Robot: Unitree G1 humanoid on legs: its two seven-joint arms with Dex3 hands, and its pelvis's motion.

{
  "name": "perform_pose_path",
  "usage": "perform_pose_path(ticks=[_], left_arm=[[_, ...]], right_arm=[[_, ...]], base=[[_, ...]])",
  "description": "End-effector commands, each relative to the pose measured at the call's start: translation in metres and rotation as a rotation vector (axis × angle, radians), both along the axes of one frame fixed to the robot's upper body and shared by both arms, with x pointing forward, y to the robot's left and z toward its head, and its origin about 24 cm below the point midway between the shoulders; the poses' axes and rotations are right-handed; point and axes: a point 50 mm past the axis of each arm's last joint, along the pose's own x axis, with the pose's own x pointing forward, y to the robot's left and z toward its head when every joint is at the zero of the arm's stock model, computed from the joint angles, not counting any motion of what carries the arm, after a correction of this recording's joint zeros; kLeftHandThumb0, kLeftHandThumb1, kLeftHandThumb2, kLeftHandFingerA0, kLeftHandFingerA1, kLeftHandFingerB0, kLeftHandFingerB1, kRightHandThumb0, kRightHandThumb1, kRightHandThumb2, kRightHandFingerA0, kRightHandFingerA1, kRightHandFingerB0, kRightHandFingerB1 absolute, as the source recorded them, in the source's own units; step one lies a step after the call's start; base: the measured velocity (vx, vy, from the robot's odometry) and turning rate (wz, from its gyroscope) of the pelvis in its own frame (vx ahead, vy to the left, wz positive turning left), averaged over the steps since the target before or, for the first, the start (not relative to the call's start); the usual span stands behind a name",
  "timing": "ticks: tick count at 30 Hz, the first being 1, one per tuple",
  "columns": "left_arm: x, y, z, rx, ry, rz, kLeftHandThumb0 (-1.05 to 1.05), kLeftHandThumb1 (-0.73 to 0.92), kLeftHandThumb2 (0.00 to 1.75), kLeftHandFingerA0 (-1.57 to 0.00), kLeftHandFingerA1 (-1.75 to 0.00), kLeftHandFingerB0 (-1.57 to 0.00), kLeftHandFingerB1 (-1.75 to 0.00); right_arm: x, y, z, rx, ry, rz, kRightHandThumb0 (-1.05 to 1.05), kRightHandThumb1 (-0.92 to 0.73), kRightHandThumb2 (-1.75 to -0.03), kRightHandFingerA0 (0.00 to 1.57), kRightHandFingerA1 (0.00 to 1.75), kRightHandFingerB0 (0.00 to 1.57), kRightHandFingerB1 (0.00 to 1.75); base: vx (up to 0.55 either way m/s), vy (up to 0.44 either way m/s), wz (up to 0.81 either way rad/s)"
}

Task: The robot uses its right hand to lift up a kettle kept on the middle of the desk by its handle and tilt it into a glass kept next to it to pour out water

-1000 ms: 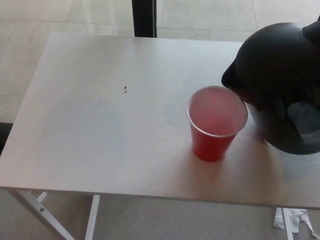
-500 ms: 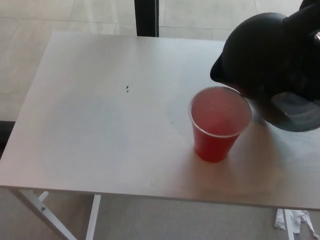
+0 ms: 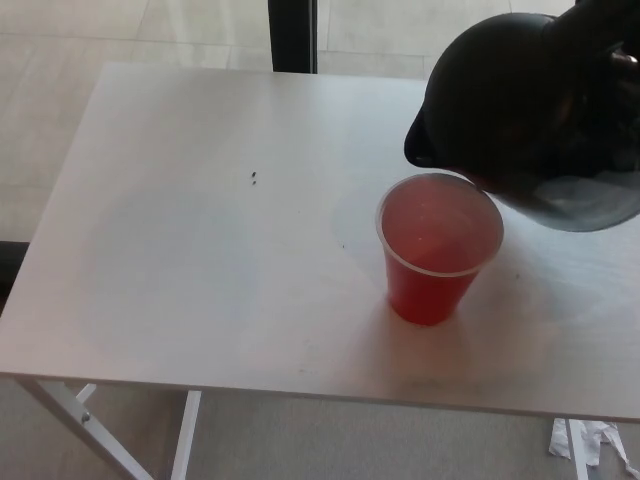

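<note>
One black kettle (image 3: 520,110) hung tilted above the desk (image 3: 200,250) near its right edge, clear of the surface, its spout low and to the left, just over the far rim of a red cup (image 3: 437,250). The cup stood upright on the desk toward the front right. At the top right corner the robot's right hand (image 3: 610,40) merged with the dark kettle, and whether its fingers were clamped on the handle could not be told. A small dark speck (image 3: 254,179) lay mid-desk.
</note>
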Motion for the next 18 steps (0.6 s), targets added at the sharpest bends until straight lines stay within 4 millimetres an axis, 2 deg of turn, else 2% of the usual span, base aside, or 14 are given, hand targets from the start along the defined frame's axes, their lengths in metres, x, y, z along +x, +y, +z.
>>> perform_pose_path(ticks=[1,2,3,5,6,7,9,13,18], left_arm=[[0.0,0.009,0.01,0.048,0.007,-0.012,-1.05,0.63,0.73,-0.58,-0.67,-0.4,-1.07],[0.0,0.009,0.011,0.049,0.005,-0.01,-1.05,0.63,0.72,-0.58,-0.67,-0.38,-1.09],[0.0,0.009,0.011,0.048,0.003,-0.01,-1.05,0.63,0.72,-0.58,-0.67,-0.37,-1.1],[-0.001,0.011,0.012,0.047,0.001,0.0,-1.05,0.63,0.72,-0.59,-0.68,-0.38,-1.1],[-0.001,0.011,0.012,0.046,0.002,0.002,-1.05,0.63,0.72,-0.58,-0.67,-0.38,-1.09],[-0.002,0.011,0.011,0.047,0.006,0.003,-1.05,0.65,0.72,-0.56,-0.64,-0.36,-1.07],[-0.003,0.011,0.01,0.041,0.002,0.009,-1.05,0.63,0.72,-0.57,-0.64,-0.37,-1.07],[-0.003,0.01,0.01,0.042,0.001,0.009,-1.05,0.63,0.72,-0.58,-0.68,-0.35,-1.12],[-0.003,0.011,0.012,0.055,0.007,-0.001,-1.05,0.63,0.73,-0.59,-0.66,-0.35,-1.12]], right_arm=[[-0.007,0.0,0.035,-0.055,-0.142,0.076,-0.18,-0.49,-1.17,1.24,1.43,1.02,1.27],[-0.007,-0.002,0.037,-0.06,-0.149,0.07,-0.17,-0.48,-1.16,1.25,1.44,1.03,1.27],[-0.008,-0.002,0.04,-0.063,-0.147,0.07,-0.11,-0.5,-1.18,0.92,1.75,0.77,1.59],[-0.009,-0.003,0.046,-0.072,-0.147,0.074,-0.1,-0.49,-1.19,0.89,1.75,0.74,1.65],[-0.009,-0.004,0.048,-0.074,-0.149,0.079,-0.15,-0.48,-1.18,1.22,1.44,1.03,1.33],[-0.011,-0.003,0.051,-0.078,-0.155,0.093,-0.12,-0.51,-1.17,0.92,1.75,0.72,1.72],[-0.013,-0.004,0.054,-0.081,-0.168,0.109,-0.11,-0.51,-1.16,0.93,1.75,0.75,1.69],[-0.014,-0.005,0.058,-0.106,-0.159,0.117,-0.13,-0.59,-1.03,0.89,1.75,0.71,1.7],[-0.015,-0.005,0.061,-0.133,-0.187,0.131,-0.11,-0.54,-1.07,0.9,1.75,0.74,1.67]], base=[[0.0,0.0,0.0],[0.0,0.0,0.0],[0.0,0.0,0.0],[0.0,0.0,0.0],[0.0,0.0,0.0],[0.0,0.0,0.0],[0.0,0.0,0.0],[0.0,0.0,0.0],[0.0,0.0,0.0]])
